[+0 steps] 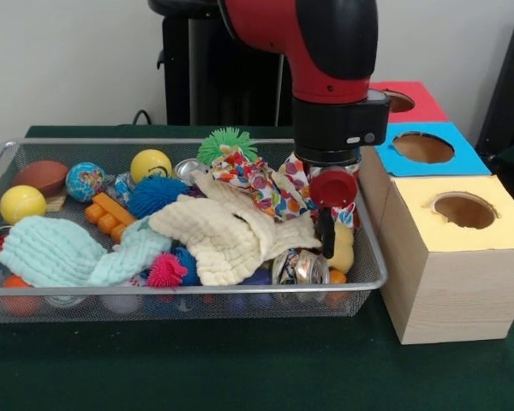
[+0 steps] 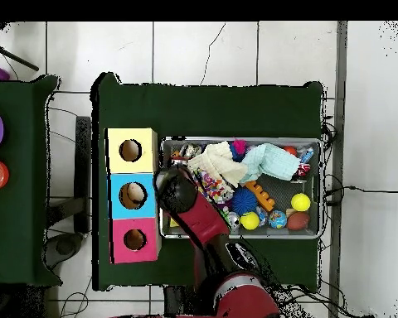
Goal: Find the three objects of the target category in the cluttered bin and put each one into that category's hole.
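Observation:
The silver wire-mesh bin (image 1: pixel 373 278) is full of clutter: a cream cloth (image 1: pixel 223 235), a mint cloth (image 1: pixel 56 253), a patterned cloth (image 1: pixel 257 180), a crushed can (image 1: pixel 300 267), balls and spiky toys. My gripper (image 1: pixel 326 244) reaches down into the bin's right end, just above the can and beside a yellow toy (image 1: pixel 345 250). I cannot tell whether it is open or shut, or whether it holds anything. In the overhead view the arm's wrist (image 2: pixel 176 192) covers the gripper at the bin's (image 2: pixel 240 141) left end.
Three wooden boxes with round top holes stand right of the bin: yellow-topped (image 1: pixel 488 231) nearest, blue-topped (image 1: pixel 463 158), red-topped (image 1: pixel 424 103) farthest. They also show in the overhead view: yellow (image 2: pixel 130 137), blue (image 2: pixel 133 180), red (image 2: pixel 134 252). The green table (image 1: pixel 197 368) lies in front.

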{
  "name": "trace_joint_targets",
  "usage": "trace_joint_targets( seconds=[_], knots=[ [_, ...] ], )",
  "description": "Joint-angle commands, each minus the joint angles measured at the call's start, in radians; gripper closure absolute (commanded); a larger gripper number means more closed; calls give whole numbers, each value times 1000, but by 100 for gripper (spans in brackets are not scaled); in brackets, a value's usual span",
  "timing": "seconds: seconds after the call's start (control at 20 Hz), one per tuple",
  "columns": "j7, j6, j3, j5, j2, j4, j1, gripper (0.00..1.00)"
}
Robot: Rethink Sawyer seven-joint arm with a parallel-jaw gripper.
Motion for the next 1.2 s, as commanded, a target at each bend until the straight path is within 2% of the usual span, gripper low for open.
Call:
trace_joint_targets(
  seconds=[0.05,0.25,0.3,0.4,0.45,0.55,0.95,1.1,1.2],
  knots=[
    [269,-113,94,-28,66,-29,-30,0],
    [254,-101,77,-1,68,-39,0,0],
    [217,-86,32,30,74,-56,42,0],
    [208,-92,0,57,79,-66,75,0],
    [204,-94,-16,71,81,-71,91,100],
    [229,-66,7,70,63,-57,71,100],
    [224,-50,-9,105,47,-60,99,100],
    [206,-24,-38,129,32,-62,125,100],
    [182,25,-91,152,7,-60,160,100]
  ],
)
